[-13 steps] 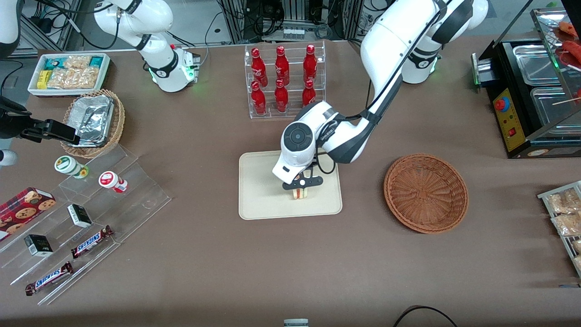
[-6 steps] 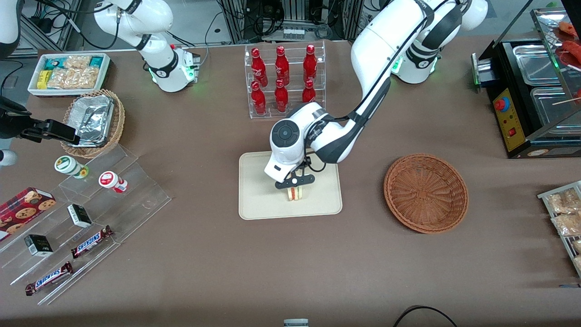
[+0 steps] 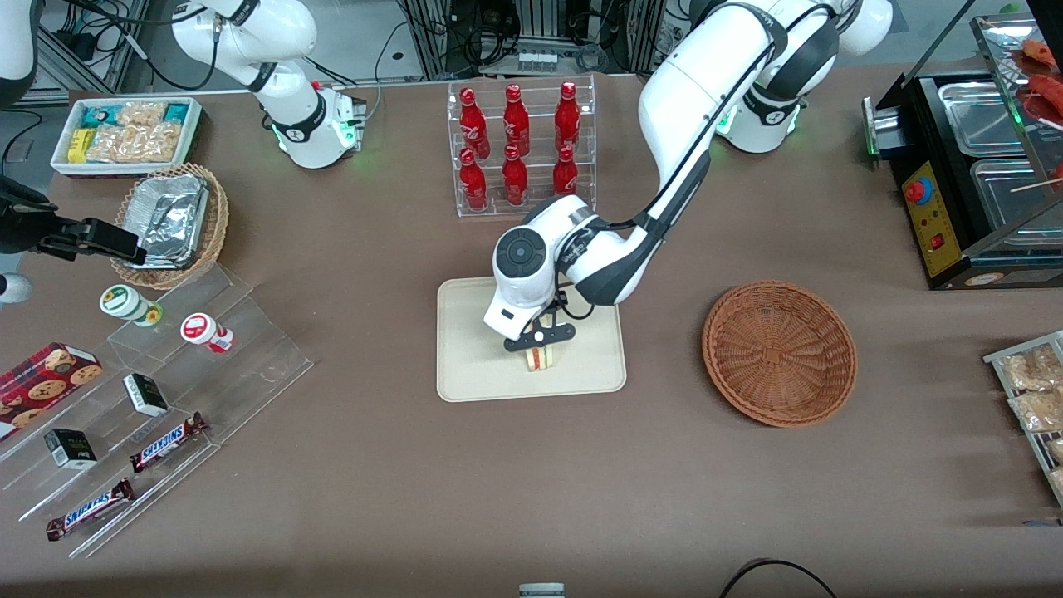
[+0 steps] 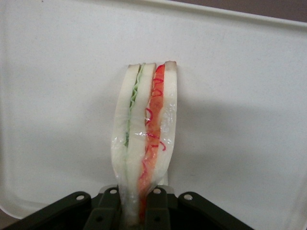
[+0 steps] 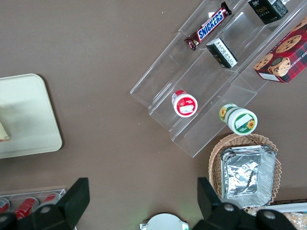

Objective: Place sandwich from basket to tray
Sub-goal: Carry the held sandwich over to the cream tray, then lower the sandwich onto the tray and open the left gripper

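Note:
My left gripper (image 3: 540, 346) hangs low over the cream tray (image 3: 473, 365), shut on the sandwich (image 3: 541, 358). The wedge points down toward the tray near its front-camera edge. In the left wrist view the sandwich (image 4: 144, 139) shows white bread with green and red filling, pinched at its base between the black fingers (image 4: 106, 211); the tray surface (image 4: 57, 96) fills the background just under its tip. I cannot tell whether the tip touches the tray. The reddish-brown basket (image 3: 779, 352) sits empty, toward the working arm's end of the table. The right wrist view shows a tray corner (image 5: 29, 120).
A clear rack of red bottles (image 3: 520, 145) stands farther from the front camera than the tray. Acrylic steps with snack bars and cups (image 3: 166, 365), a tan wicker basket with foil trays (image 3: 170, 224) and a white snack bin (image 3: 124, 133) lie toward the parked arm's end. A black food warmer (image 3: 972, 166) stands at the working arm's end.
The gripper with the sandwich has shifted slightly over the tray toward the parked arm's end, and the arm's elbow has swung that way too. The grip on the sandwich is unchanged.

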